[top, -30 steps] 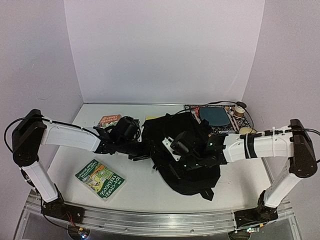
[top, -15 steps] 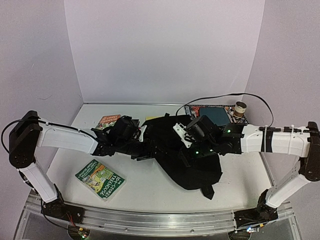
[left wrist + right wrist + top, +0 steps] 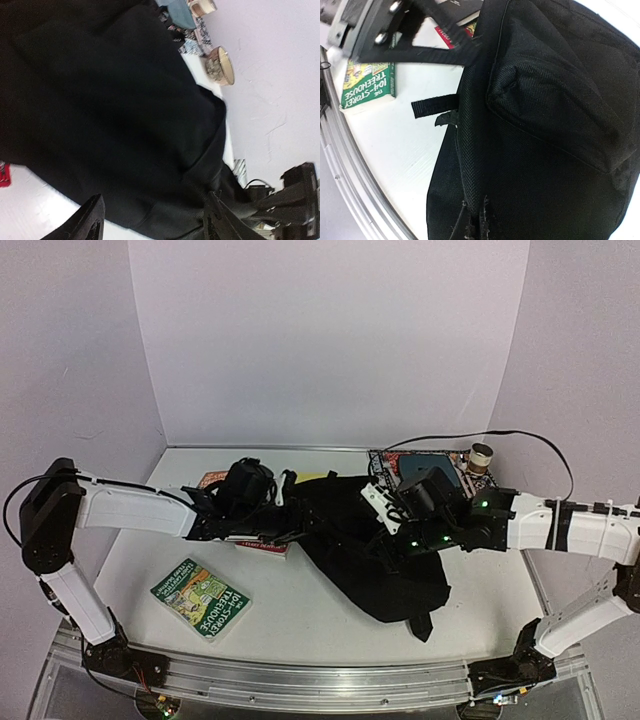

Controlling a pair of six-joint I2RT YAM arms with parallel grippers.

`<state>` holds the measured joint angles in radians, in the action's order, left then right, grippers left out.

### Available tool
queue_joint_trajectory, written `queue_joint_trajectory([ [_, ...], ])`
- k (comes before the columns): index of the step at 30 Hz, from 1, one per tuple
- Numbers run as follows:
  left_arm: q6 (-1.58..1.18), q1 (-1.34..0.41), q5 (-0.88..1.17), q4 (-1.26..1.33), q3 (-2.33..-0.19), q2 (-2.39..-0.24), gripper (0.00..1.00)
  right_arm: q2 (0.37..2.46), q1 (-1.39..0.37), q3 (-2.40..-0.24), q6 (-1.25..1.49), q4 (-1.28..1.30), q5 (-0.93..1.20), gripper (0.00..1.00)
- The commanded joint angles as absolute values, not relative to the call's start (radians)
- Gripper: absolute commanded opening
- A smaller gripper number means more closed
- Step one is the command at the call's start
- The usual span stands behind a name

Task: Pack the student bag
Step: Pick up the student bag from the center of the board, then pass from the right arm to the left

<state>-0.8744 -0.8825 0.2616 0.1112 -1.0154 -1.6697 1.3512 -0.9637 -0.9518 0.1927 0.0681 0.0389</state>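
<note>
The bag [image 3: 385,575] lies in the middle of the table [image 3: 300,615], between the two arms. It is long and floppy. Its long way runs from the far left down to the near right in the top view.

The left gripper [image 3: 292,530] is at the bag's far left end. Its fingers [image 3: 92,220] are wide apart and hold nothing. The bag fills the view just in front of them, so the bag lies to its right.

The right gripper [image 3: 392,540] is over the middle of the bag. In its own camera the fingers [image 3: 484,217] look pressed close together on a fold of the black cloth, so it seems to be pinching the bag. Black on black makes this hard to see.

A green book [image 3: 200,598] lies flat near the front left, well apart from the bag. A red book [image 3: 262,546] lies under the left arm. Both books are nearer the left arm, so that arm is likely the one to fetch a book while the right one grips the bag.
</note>
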Motion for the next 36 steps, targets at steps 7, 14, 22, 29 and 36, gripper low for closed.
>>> queue_joint_trajectory([
  [7, -0.930, -0.890, 0.343, 0.178, -1.195, -1.765, 0.37, 1.297, -0.942, -0.932, 0.132, -0.034, 0.065, 0.00],
  [14, -0.937, -0.896, 0.294, 0.184, -1.179, -1.680, 0.00, 1.315, -0.893, -0.962, 0.077, -0.042, 0.062, 0.00],
  [22, -0.978, -0.913, 0.155, 0.178, -1.146, -1.563, 0.00, 1.403, -0.829, -1.099, 0.025, -0.017, 0.019, 0.15],
  [29, -1.107, -0.932, 0.027, 0.161, -1.172, -1.616, 0.00, 1.375, -0.891, -1.153, 0.171, 0.044, -0.051, 0.46],
  [36, -1.183, -0.939, -0.004, 0.158, -1.214, -1.689, 0.00, 1.312, -1.025, -1.123, 0.319, 0.054, -0.208, 0.51],
])
